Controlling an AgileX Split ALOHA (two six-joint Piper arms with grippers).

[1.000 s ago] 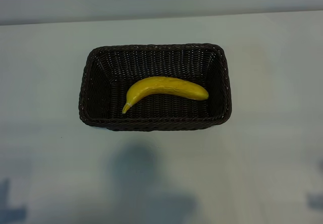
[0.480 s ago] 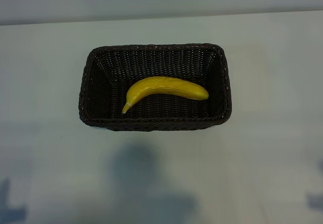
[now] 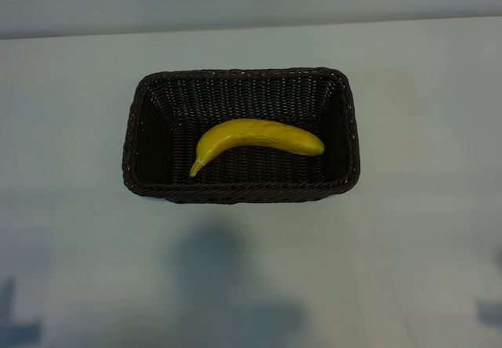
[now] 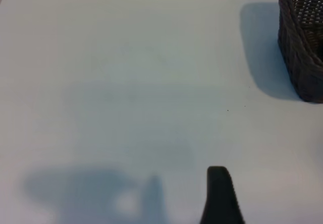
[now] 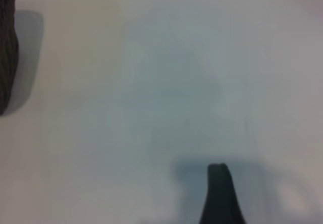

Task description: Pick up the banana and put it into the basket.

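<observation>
From outside the rig, looking down, the basket [image 3: 241, 135] sits in the middle of a pale table [image 3: 423, 230]. It is dark brown and woven, with low sloping sides. The banana [image 3: 255, 140] lies inside it, flat on the bottom. It is bright yellow and curved. Its thin pale stem points toward the near left corner of the basket, and its fat end lies toward the right side. Nothing touches the banana. Soft dark shadows lie on the table in front of the basket. No arm shows in this view

In the left wrist view, the left gripper [image 4: 220, 196] shows only as one dark finger tip at the edge, over bare table. Its fingers stand apart and hold nothing. One corner of the basket [image 4: 302, 42] shows far off, well apart from the finger, with its shadow beside it on the table

In the right wrist view, the right gripper [image 5: 220, 194] also shows only as one dark finger tip, over bare table. Its fingers stand apart too, with nothing between them. A thin slice of the basket [image 5: 7, 47] shows at the far edge, well apart from the finger. The banana cannot be seen from either wrist
</observation>
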